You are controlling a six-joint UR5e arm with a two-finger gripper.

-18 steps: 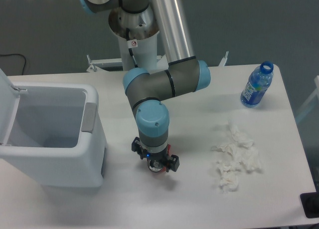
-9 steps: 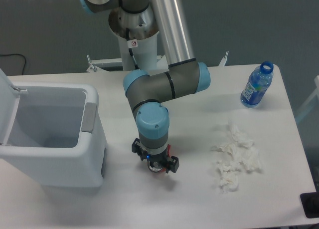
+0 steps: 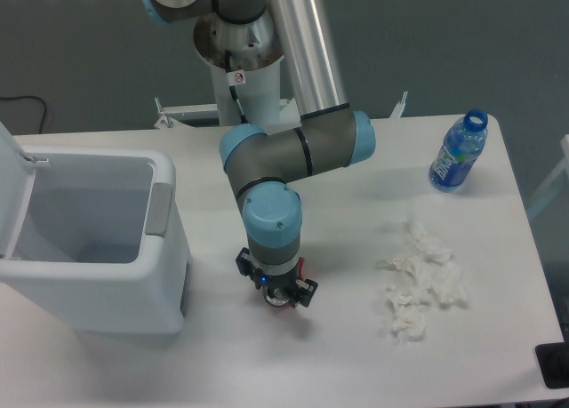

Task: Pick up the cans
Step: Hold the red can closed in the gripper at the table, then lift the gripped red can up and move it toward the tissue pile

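Note:
My gripper [image 3: 283, 294] points straight down at the table's front middle, just right of the bin. Under it lies the small red can [image 3: 285, 303]; only slivers of red show around the gripper body, the rest is hidden. The fingers look drawn in around the can, which still rests on the table.
A white bin [image 3: 160, 248] with its lid open stands at the left, close to the arm. Crumpled white tissues [image 3: 420, 279] lie at the right front. A blue-labelled plastic bottle [image 3: 459, 152] stands at the far right. The table edge runs along the front.
The gripper's outline has narrowed over the can and less red shows beneath it. The arm has barely shifted; bin, tissues and bottle are unchanged.

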